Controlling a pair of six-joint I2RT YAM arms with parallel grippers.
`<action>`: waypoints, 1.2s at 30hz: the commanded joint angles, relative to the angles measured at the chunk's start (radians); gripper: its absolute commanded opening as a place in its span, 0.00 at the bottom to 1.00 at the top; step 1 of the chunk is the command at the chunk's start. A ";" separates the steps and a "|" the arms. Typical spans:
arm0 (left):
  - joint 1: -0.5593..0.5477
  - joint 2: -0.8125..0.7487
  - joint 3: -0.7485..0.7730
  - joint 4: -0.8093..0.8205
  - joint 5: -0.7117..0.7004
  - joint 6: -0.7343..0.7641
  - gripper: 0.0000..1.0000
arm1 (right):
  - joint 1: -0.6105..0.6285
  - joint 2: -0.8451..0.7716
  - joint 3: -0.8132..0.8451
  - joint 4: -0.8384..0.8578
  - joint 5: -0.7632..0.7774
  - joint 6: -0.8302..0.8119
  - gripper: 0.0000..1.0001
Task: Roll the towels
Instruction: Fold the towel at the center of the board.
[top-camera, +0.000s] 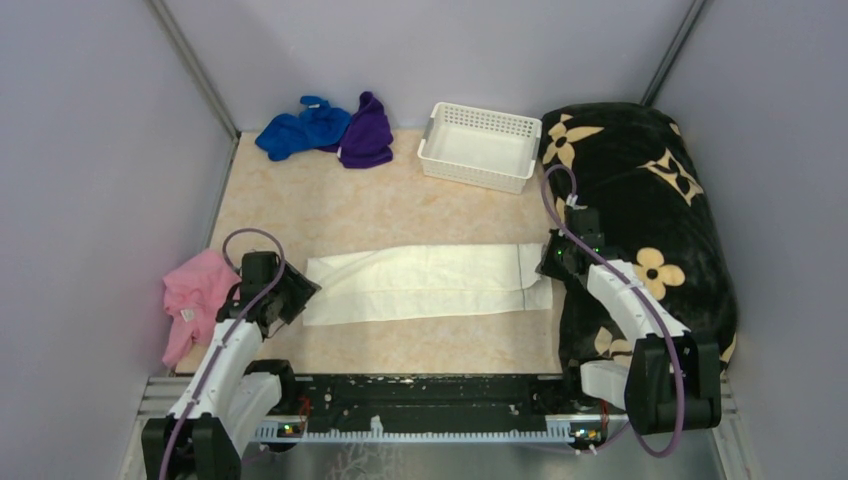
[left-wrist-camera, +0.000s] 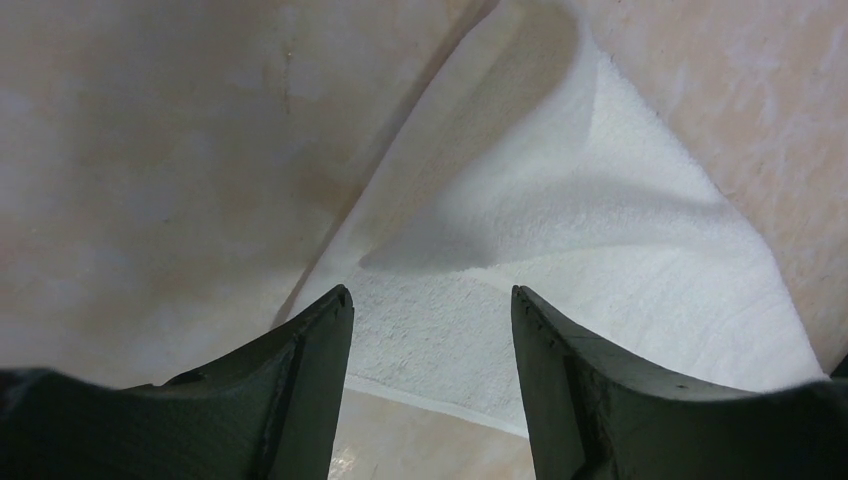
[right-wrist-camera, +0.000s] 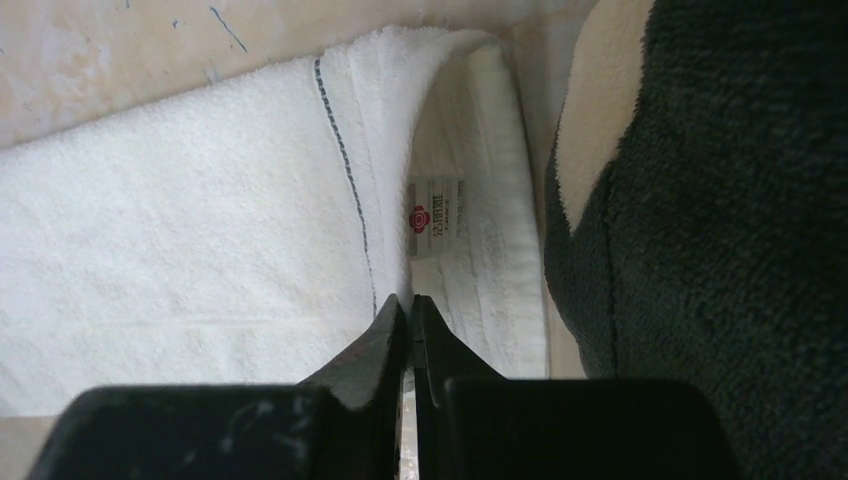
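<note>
A cream-white towel (top-camera: 428, 281) lay flat across mid-table (top-camera: 400, 205), bare surface around it. The left gripper (left-wrist-camera: 432, 310) hung spread over its left corner. The right gripper (right-wrist-camera: 410, 312), beside the black blanket (top-camera: 650, 230), pinched the other end; only its wrist view showed a label (right-wrist-camera: 435, 217).

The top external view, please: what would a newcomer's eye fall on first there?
Probably the cream-white towel, spread flat and long across the middle of the table, with the left tool open at its left end and the right tool shut at its right end. Next, the big black blanket with beige flowers heaped along the right side, then the blue towel and purple towel bunched at the far edge.
</note>
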 joint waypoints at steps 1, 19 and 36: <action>-0.002 -0.007 0.058 -0.090 -0.064 -0.024 0.66 | 0.008 -0.030 0.030 0.005 0.019 -0.007 0.00; -0.001 0.112 0.041 0.076 -0.052 0.052 0.47 | 0.008 -0.049 0.015 0.019 -0.024 -0.012 0.00; -0.002 0.207 0.080 0.067 0.005 0.073 0.48 | 0.008 -0.046 0.011 0.032 -0.035 -0.007 0.00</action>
